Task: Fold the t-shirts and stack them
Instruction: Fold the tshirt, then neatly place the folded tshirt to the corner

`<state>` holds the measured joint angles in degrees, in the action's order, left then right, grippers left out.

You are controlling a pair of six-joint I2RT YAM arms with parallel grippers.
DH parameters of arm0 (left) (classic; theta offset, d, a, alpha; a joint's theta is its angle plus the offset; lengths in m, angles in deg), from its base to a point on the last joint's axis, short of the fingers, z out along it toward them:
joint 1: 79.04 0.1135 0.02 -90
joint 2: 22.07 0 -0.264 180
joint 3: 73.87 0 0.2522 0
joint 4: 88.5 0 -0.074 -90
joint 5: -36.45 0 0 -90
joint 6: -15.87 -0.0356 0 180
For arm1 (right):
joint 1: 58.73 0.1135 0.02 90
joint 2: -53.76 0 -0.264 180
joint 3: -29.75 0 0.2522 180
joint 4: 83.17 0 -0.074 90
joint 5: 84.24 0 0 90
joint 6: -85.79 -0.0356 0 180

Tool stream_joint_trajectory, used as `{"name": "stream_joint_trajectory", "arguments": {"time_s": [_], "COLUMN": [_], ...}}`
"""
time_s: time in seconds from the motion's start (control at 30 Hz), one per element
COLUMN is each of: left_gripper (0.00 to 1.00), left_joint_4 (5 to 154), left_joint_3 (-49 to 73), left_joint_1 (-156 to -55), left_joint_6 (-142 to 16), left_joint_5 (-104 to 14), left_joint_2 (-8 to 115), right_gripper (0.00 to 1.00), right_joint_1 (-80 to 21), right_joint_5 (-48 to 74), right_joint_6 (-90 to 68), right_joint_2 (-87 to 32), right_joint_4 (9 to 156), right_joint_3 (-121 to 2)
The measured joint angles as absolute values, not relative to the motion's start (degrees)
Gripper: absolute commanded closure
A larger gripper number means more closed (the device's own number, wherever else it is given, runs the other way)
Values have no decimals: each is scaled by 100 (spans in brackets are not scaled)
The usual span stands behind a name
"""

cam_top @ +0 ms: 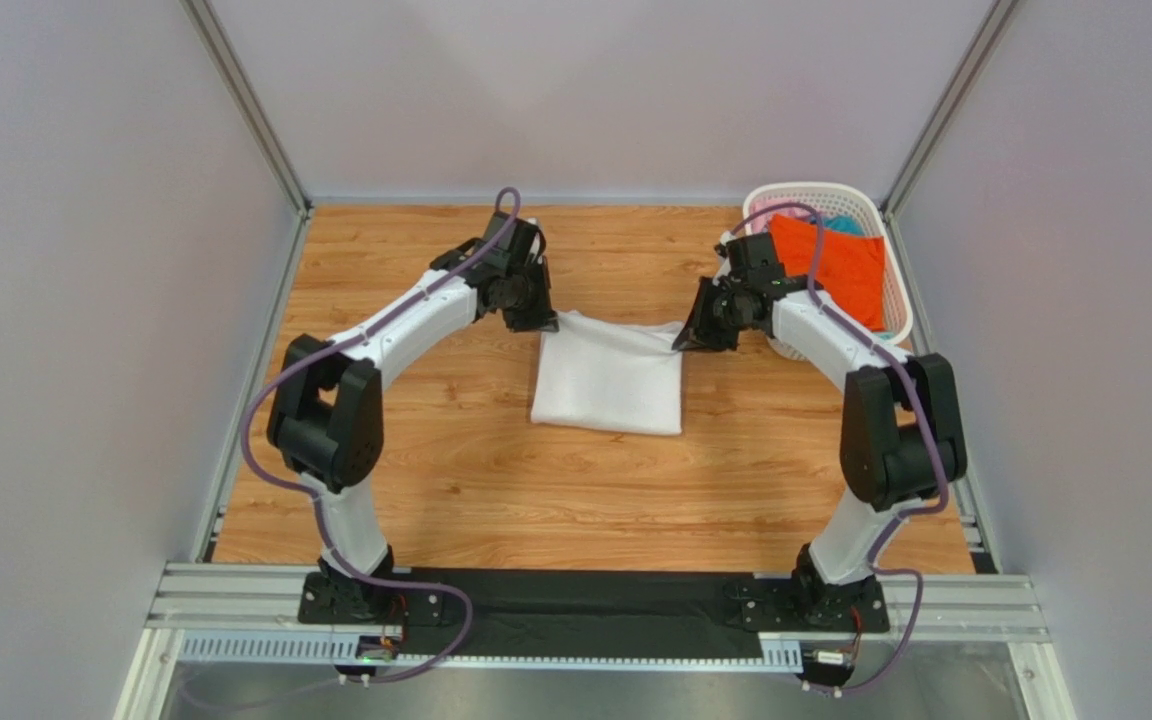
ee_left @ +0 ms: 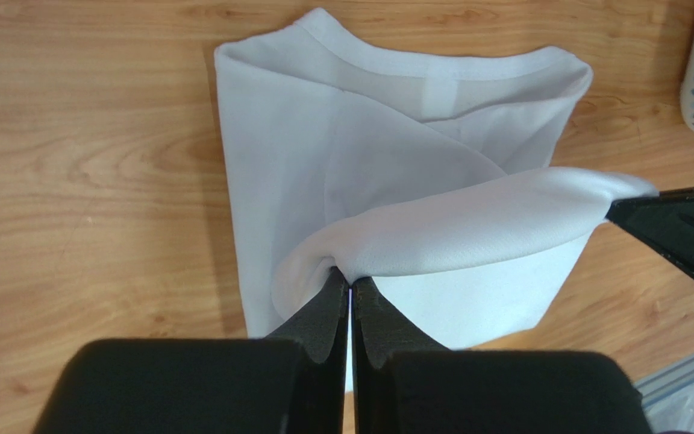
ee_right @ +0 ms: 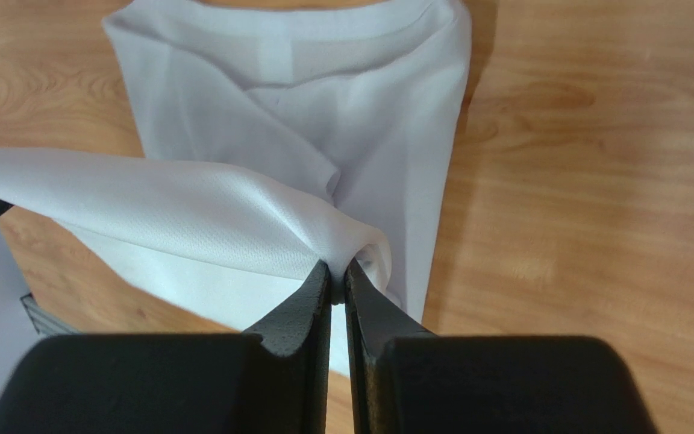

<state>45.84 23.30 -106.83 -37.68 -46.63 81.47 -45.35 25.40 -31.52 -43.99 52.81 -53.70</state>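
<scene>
White t-shirt (cam_top: 608, 375): it lies folded into a narrow rectangle about mid-table, between the two arms' working ends. It is well clear of the table's side edges.
Lifted fold: one end of that shirt is raised off the layers below. It hangs as a taut band of cloth strung from one gripper across to the other.
Collar: in both wrist views the ribbed neck band sits at the end of the shirt away from the fingers, lying flat on the wood.
Left gripper (cam_top: 534, 318): its jaws are pressed together on one corner of the raised fold. The cloth bunches into a small pucker right at the fingertips, and no gap shows between them.
Right gripper (cam_top: 692, 338): its jaws pinch the opposite corner of the same fold the same way. Only a thin sliver shows between the fingers where the fabric is caught.
Arms: both reach forward and bend inward, with the wrists facing each other across the shirt.
Orange t-shirt (cam_top: 838, 263): it is heaped in the basket, and part of it drapes over the rim on the side nearer the right arm.
Teal cloth (cam_top: 842, 225): a scrap of it peeks out behind the orange one, inside the basket.
Basket (cam_top: 898, 285): this white lattice basket stands at the far right corner of the table, just beyond the right arm.
Table (cam_top: 432, 465): its light wood-grain top shows bare around the white shirt.
</scene>
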Motion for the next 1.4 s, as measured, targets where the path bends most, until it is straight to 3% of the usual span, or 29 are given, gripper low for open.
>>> {"name": "stream_joint_trajectory", "arguments": {"time_s": [0.1,0.17,0.2,0.27,0.3,0.33,0.37,0.6,1.1,1.4], "left_gripper": [98,76,68,56,48,18,1,0,0,0], "left_joint_4": [4663,4663,4674,4545,4492,4464,4440,4357,4519,4529], "left_joint_3": [2844,3283,3539,4040,4271,4378,4396,3581,-706,-1766], "left_joint_1": [-10552,-10493,-10464,-10414,-10395,-10375,-10362,-10340,-10371,-10371], "left_joint_6": [-3862,-3947,-4006,-4041,-4068,-4072,-4120,-4090,-3639,-3300], "left_joint_5": [-4584,-4563,-4554,-4543,-4525,-4501,-4477,-4396,-4934,-4914], "left_joint_2": [8851,9382,9666,10143,10340,10434,10462,9494,4156,3262], "right_gripper": [86,80,52,14,0,0,0,0,0,0], "right_joint_1": [-4570,-4594,-4605,-4609,-4613,-4618,-4618,-4452,-3964,-3964], "right_joint_5": [2296,2143,2090,1974,1944,1922,1906,1924,1526,1493], "right_joint_6": [-3144,-3109,-3100,-3037,-2984,-2918,-2833,-2510,-2669,-2932], "right_joint_2": [-5075,-5564,-5768,-6231,-6384,-6434,-6434,-5521,-2469,-642], "right_joint_4": [5428,5506,5504,5467,5469,5478,5463,5366,5467,5598], "right_joint_3": [-5827,-6203,-6395,-6916,-7119,-7204,-7215,-6745,-3974,-2800]}}
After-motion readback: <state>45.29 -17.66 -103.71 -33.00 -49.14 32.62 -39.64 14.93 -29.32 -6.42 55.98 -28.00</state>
